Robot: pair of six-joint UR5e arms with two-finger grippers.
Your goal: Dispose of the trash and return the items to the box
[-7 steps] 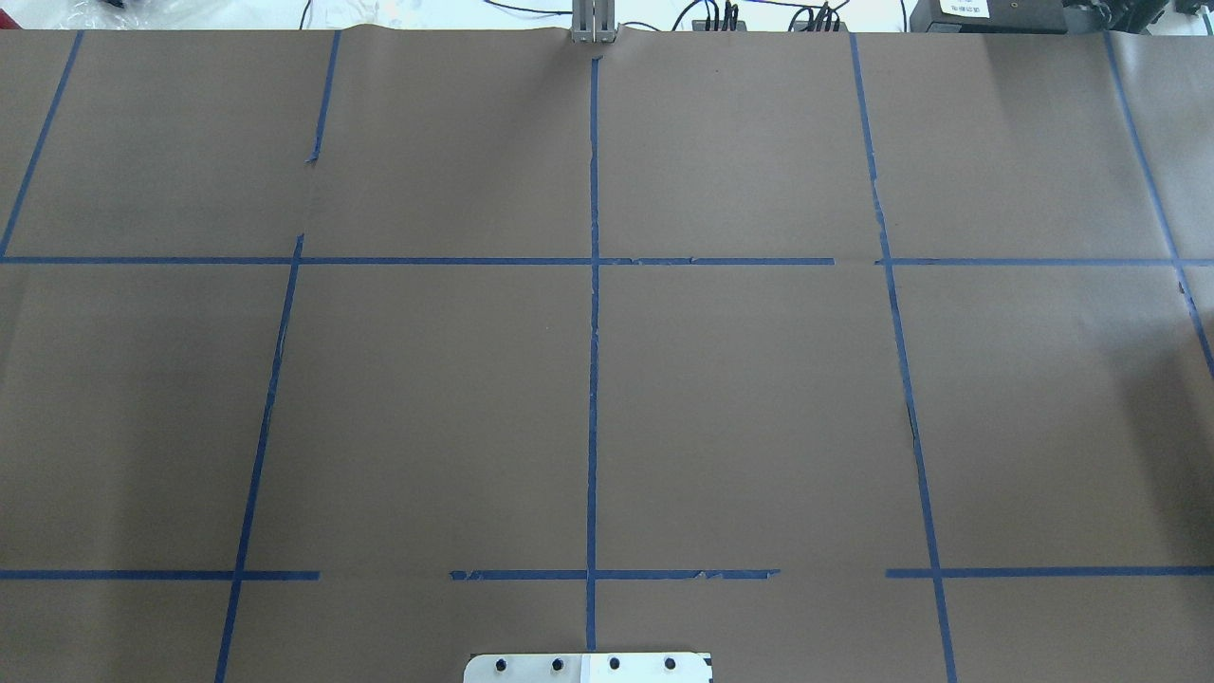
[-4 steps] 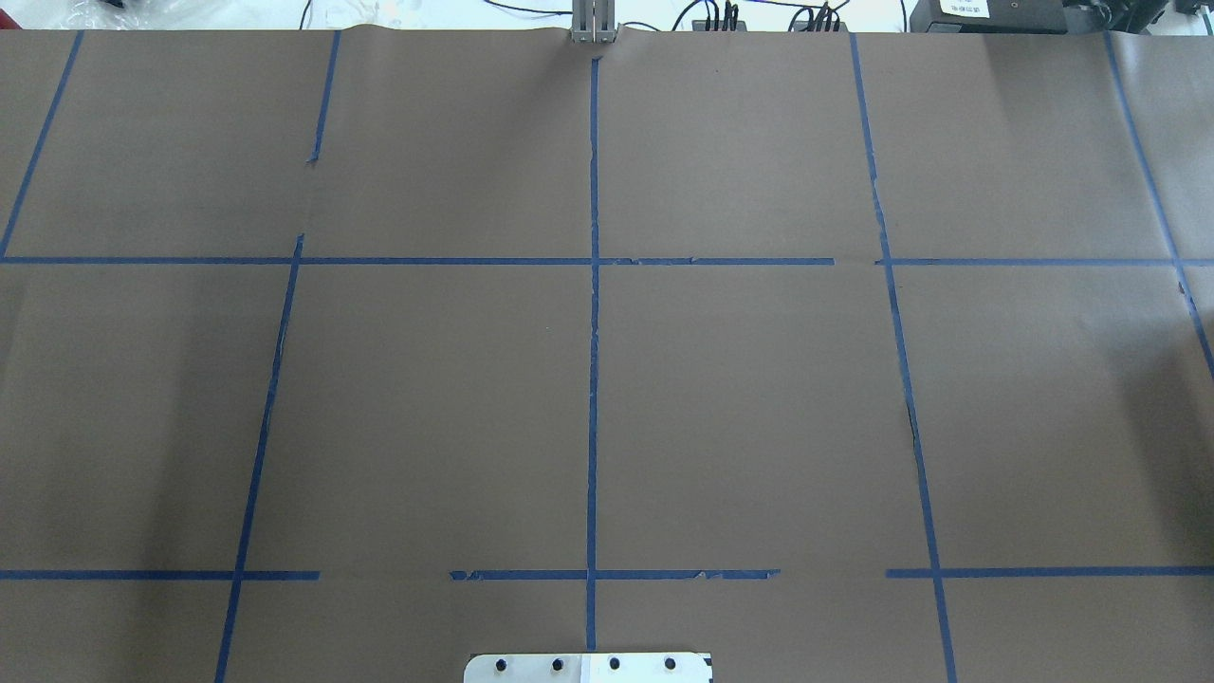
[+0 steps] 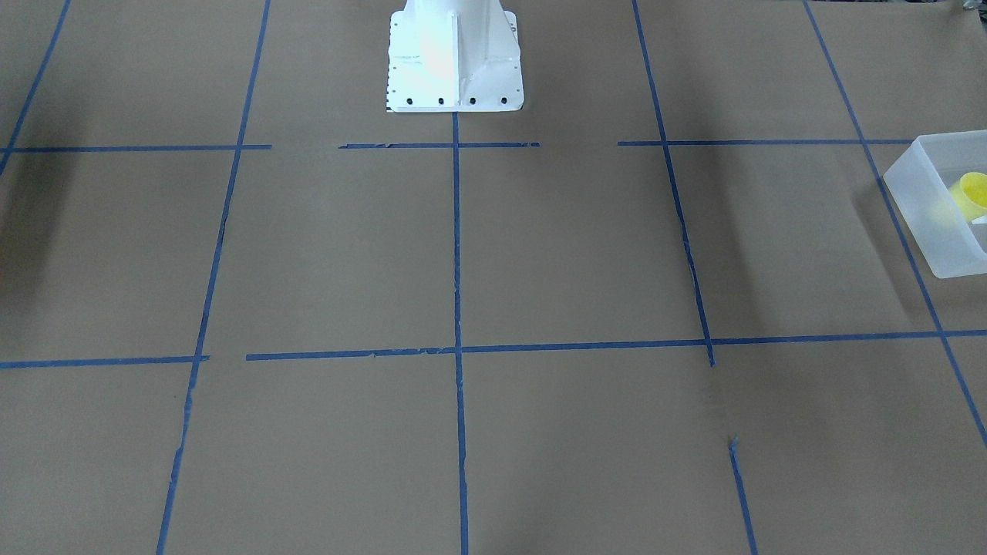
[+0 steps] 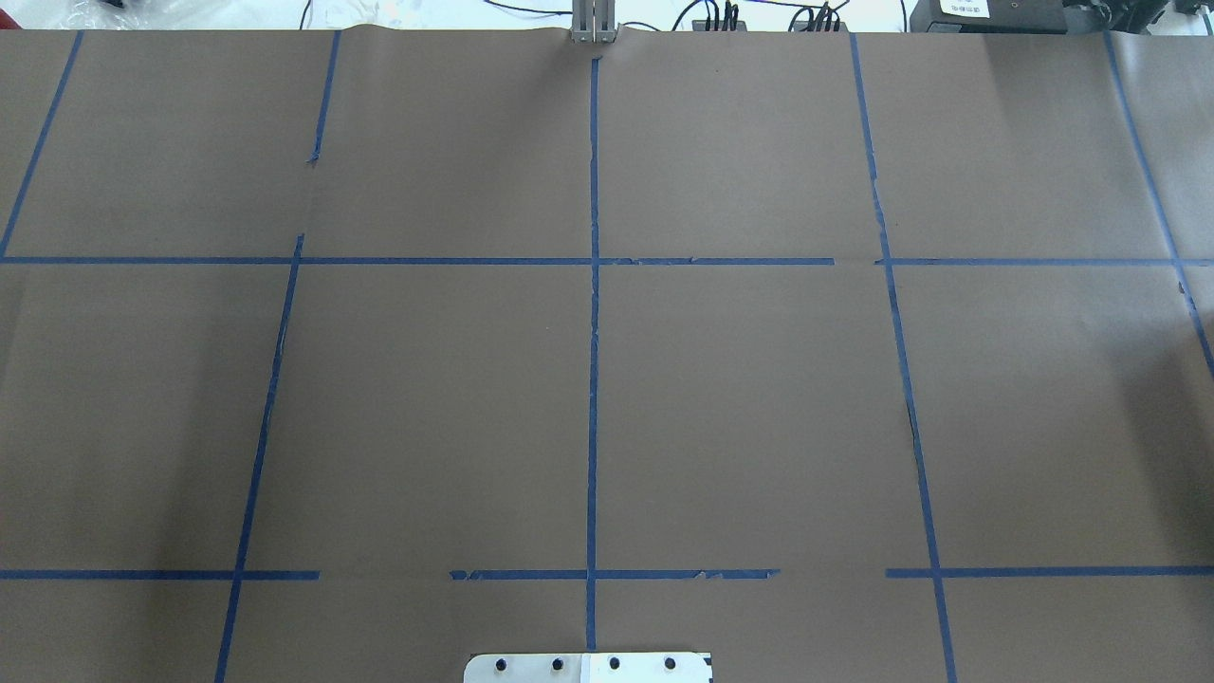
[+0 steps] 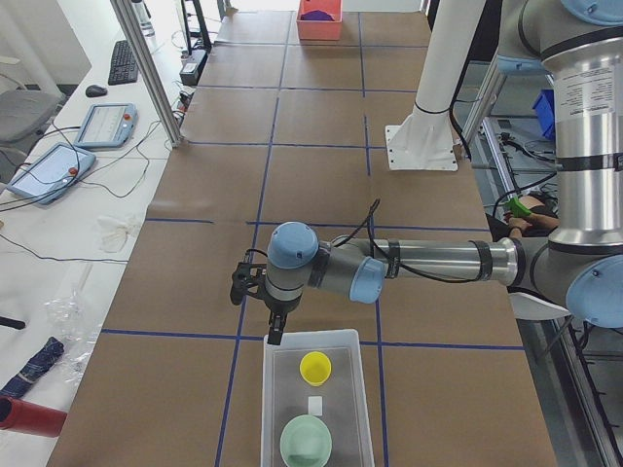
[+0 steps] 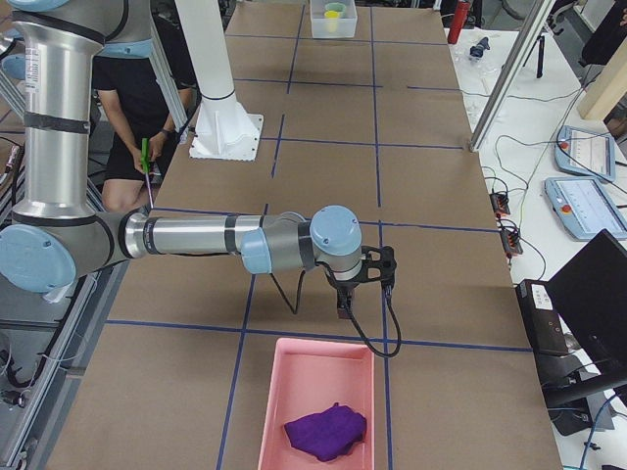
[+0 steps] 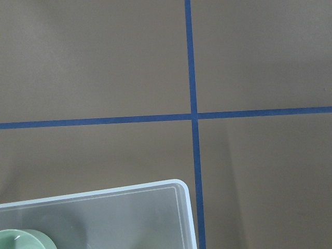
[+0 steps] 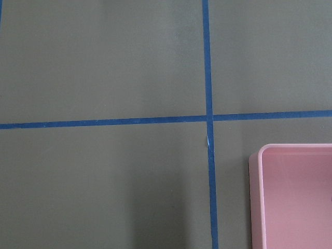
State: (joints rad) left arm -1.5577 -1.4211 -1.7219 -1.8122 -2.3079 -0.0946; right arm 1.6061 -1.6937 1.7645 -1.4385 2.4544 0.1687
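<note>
The yellow cup (image 5: 314,368) stands upright inside the frosted-white box (image 5: 282,389), next to a mint-green bowl (image 5: 306,441) and a small white label. The cup (image 3: 970,193) and the box (image 3: 917,208) also show at the right edge of the front-facing view. My left gripper (image 5: 275,326) hangs just above the box's far rim; I cannot tell if it is open or shut. The left wrist view shows a box corner (image 7: 129,218) and the bowl's edge (image 7: 21,239). My right gripper (image 6: 343,308) hangs near a pink bin (image 6: 323,377); its state is unclear.
The pink bin holds a purple crumpled thing (image 6: 326,431), and its corner shows in the right wrist view (image 8: 295,197). The white robot base (image 3: 455,58) stands at the table's middle edge. Brown paper with blue tape lines covers the table (image 4: 740,398).
</note>
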